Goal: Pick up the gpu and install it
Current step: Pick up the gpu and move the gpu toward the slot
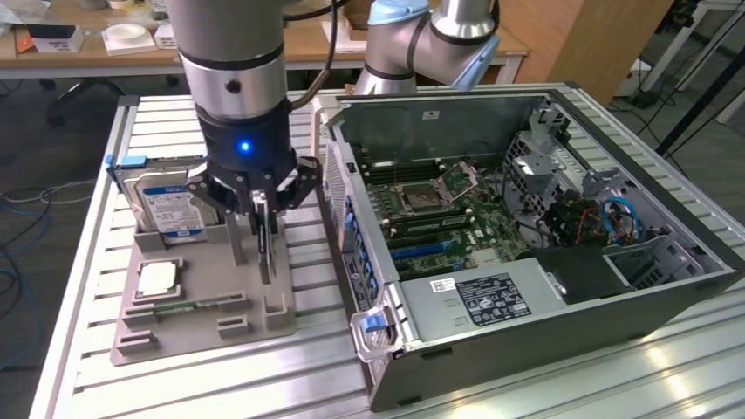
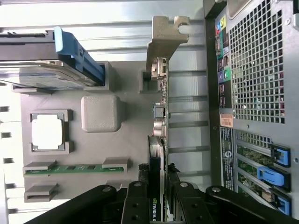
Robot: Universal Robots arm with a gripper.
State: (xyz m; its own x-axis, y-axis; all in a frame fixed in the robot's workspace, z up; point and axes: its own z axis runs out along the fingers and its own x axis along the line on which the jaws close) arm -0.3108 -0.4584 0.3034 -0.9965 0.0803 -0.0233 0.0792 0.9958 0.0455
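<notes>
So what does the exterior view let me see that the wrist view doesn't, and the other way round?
Exterior view: the arm above the gripper, the open inside of the computer case with its motherboard, and desks behind. Wrist view: the case's rear panel face-on, with grille and coloured ports, plus the gpu's silver bracket. Both: the gripper at the gpu, which it holds on edge above the gray holder, beside the hard drive, processor chip and memory stick.

gpu: one
hard drive: one
processor: one
memory stick: one
tray: one
computer case: one
gripper: one
table: one
</notes>
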